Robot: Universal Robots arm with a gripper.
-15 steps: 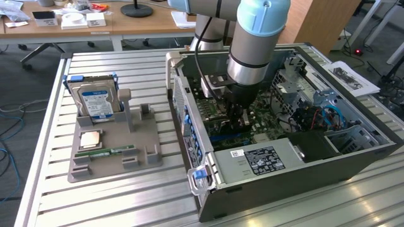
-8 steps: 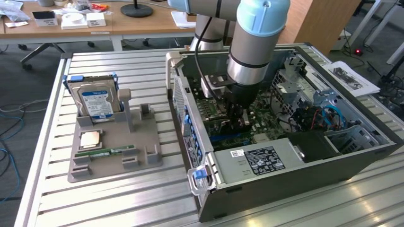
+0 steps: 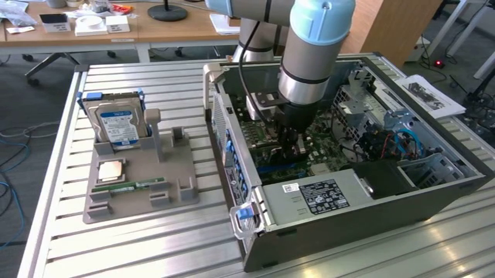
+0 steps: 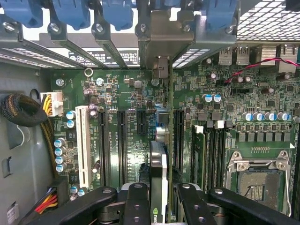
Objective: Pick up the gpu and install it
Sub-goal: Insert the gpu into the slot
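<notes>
Count taken on the one slatted aluminium bench (image 3: 155, 243):

- One open grey computer case (image 3: 348, 231).
- One grey plastic parts holder (image 3: 139, 200). It carried one silver hard drive with a blue label (image 3: 117, 124), one square tan processor chip (image 3: 110, 169) and one narrow green memory stick (image 3: 130, 186).
- One grey-and-blue robot arm (image 3: 313, 52), with one black pincer (image 4: 164, 190).
- One thin flat gpu card (image 4: 158, 159), seen edge-on.
- One green motherboard (image 4: 140, 93), which bore one long white slot (image 4: 83, 145) and one metal-framed processor socket (image 4: 258, 171).
- At least five blue plastic latches (image 4: 70, 14), lined along the case edge.
</notes>
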